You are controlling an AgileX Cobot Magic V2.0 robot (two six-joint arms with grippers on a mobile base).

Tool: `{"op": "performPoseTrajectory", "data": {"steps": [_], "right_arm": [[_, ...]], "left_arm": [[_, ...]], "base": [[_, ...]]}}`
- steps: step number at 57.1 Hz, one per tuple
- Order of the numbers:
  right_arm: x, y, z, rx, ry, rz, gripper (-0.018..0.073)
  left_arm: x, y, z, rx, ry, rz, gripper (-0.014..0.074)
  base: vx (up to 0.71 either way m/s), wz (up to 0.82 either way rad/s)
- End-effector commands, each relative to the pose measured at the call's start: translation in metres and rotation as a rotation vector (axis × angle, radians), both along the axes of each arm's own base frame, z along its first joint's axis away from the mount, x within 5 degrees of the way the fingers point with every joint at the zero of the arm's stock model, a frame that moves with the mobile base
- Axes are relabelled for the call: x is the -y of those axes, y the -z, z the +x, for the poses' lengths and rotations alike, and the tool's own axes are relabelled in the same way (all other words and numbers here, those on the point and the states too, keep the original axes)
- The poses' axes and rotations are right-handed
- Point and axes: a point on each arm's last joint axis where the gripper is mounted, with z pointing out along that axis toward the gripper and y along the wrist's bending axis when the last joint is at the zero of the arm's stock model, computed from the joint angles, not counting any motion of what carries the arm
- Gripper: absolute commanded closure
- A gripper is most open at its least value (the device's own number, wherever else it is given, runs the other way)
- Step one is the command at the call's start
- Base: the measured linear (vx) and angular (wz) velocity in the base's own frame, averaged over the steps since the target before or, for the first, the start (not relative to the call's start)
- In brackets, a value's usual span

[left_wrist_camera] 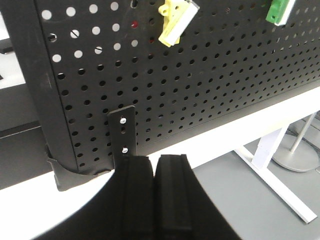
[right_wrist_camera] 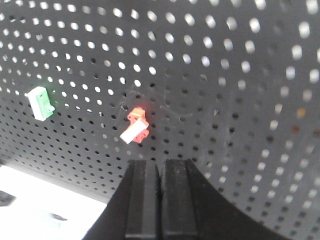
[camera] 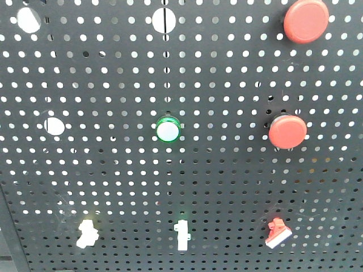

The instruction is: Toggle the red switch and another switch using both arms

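The red switch is a tiny toggle with a white lever tip, low on the right of the black pegboard. In the right wrist view the red switch tilts down-left, just above and left of my right gripper, which is shut and apart from it. The pale yellow switch sits low on the left. The left wrist view shows this yellow switch at the top, far above my left gripper, which is shut and empty near the board's lower edge. Neither arm appears in the front view.
A white toggle on a green base stands between the two switches. Higher up are a green-ringed round button and two big red push buttons. A black bracket is screwed on near the board's bottom corner, over a white table edge.
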Motion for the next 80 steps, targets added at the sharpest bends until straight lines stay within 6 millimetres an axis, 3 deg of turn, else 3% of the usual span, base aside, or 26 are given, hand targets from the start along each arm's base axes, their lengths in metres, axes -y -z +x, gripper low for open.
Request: {"op": "performPoseTrajectory", "data": {"steps": [1, 20, 28, 36, 51, 80], "right_arm": [[0.002, -0.015, 0.001, 0.081, 0.024, 0.036, 0.0565], [0.002, -0.015, 0.001, 0.081, 0.024, 0.035, 0.0565], [0.002, -0.015, 0.001, 0.080, 0.023, 0.035, 0.0565], [0.002, -0.015, 0.001, 0.080, 0.023, 0.035, 0.0565], [0.002, -0.015, 0.001, 0.080, 0.024, 0.035, 0.0565], [0.002, -0.015, 0.001, 0.079, 0.023, 0.034, 0.0565]], "left_arm": [[0.001, -0.016, 0.002, 0.085, -0.014, -0.072, 0.0594], [0.001, -0.016, 0.002, 0.087, -0.014, -0.071, 0.0594], [-0.004, -0.009, 0.001, 0.164, -0.033, -0.020, 0.0594], [-0.020, 0.012, -0.007, 0.291, -0.172, 0.012, 0.0594], [-0.035, 0.079, -0.021, 0.349, -0.363, -0.053, 0.0594], [-0.036, 0.081, -0.021, 0.312, -0.367, -0.017, 0.0594]], "base": [[0.00, 0.00], [0.00, 0.00], [0.00, 0.00], [0.00, 0.01], [0.00, 0.00], [0.00, 0.00]]}}
